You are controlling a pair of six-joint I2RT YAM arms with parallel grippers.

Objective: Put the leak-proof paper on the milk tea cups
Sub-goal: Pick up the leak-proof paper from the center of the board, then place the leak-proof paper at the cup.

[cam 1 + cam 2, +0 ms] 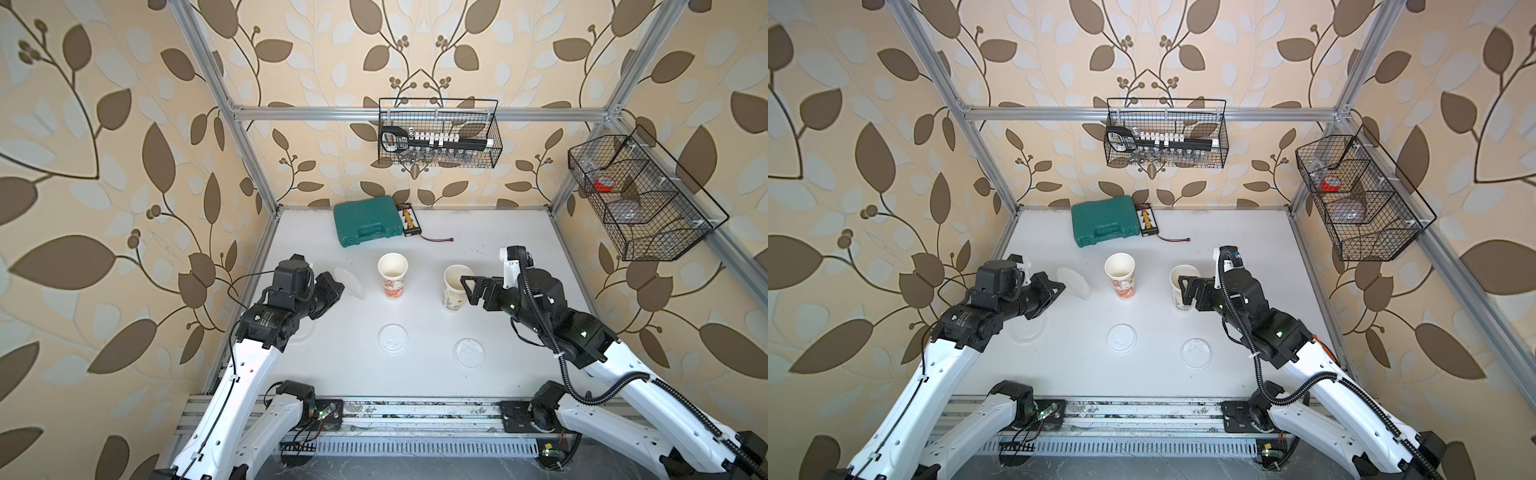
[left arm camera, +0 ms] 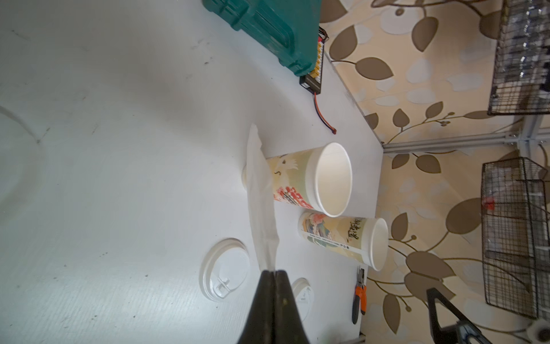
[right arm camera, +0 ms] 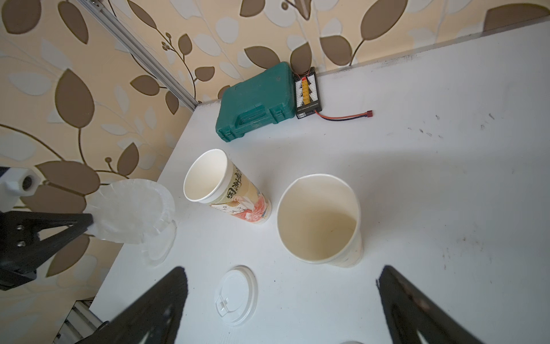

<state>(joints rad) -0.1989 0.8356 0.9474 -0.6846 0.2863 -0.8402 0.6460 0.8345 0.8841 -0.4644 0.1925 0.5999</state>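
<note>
Pinching leak-proof paper (image 2: 260, 190), left gripper (image 2: 274, 273)

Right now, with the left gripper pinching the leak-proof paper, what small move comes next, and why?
Probably carry the leak-proof paper over the green-beige cup: the left gripper is shut on the paper's edge, holding it off the table, and that cup's mouth is uncovered.

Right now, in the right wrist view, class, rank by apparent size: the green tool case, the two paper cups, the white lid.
1. green-beige cup and green tool case: look about alike; the cup is nearest the camera, so unranked.
2. red-orange cup.
3. white lid.
</note>
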